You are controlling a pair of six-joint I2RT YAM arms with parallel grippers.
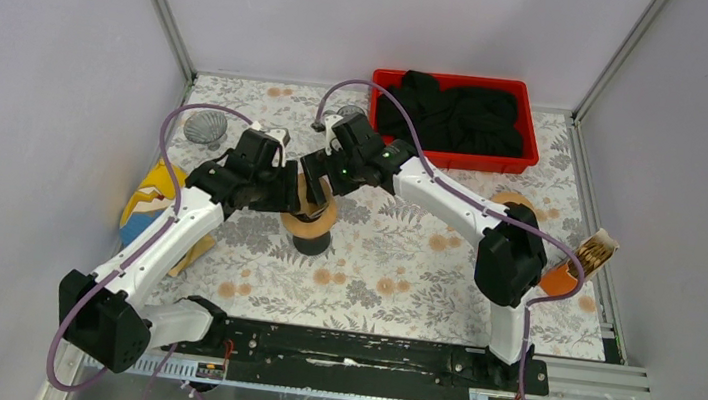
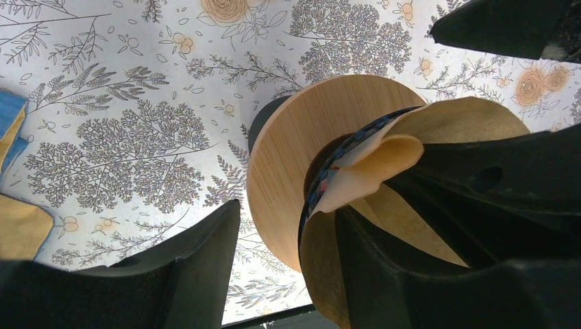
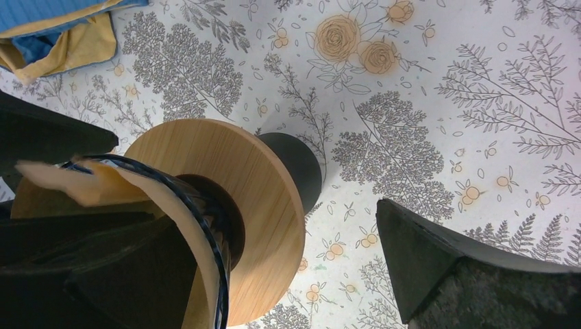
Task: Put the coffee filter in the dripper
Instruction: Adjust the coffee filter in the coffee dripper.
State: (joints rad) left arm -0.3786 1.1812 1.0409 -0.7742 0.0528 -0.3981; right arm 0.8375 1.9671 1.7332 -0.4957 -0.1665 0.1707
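You've got the dripper (image 1: 312, 225) just left of bench (image 1: 401, 286) centre, upright, with its wooden collar (image 2: 288, 144) over a black base (image 3: 294, 164). The coffee filter (image 2: 373, 161) is in the cone but not seated flat. Its top edge stands above the dark blue-patterned rim, and one flap curls over toward 8 o'clock in your left wrist view. The left end effector (image 2: 308, 205) reaches in from 8 o'clock with jaws parted, one finger down inside the filter and the other outside the collar. It shows no clamp on anything, so call it released. The right end effector (image 3: 267, 212) reaches in from 2 o'clock with jaws spread wide, also released. It has one finger inside the filter and the other out over bare bench at 2 o'clock of the collar. A red bin (image 1: 525, 161) holding black cloth (image 1: 456, 111) sits at 1 o'clock, and a blue-and-yellow cloth (image 1: 143, 204) lies at 9 o'clock.
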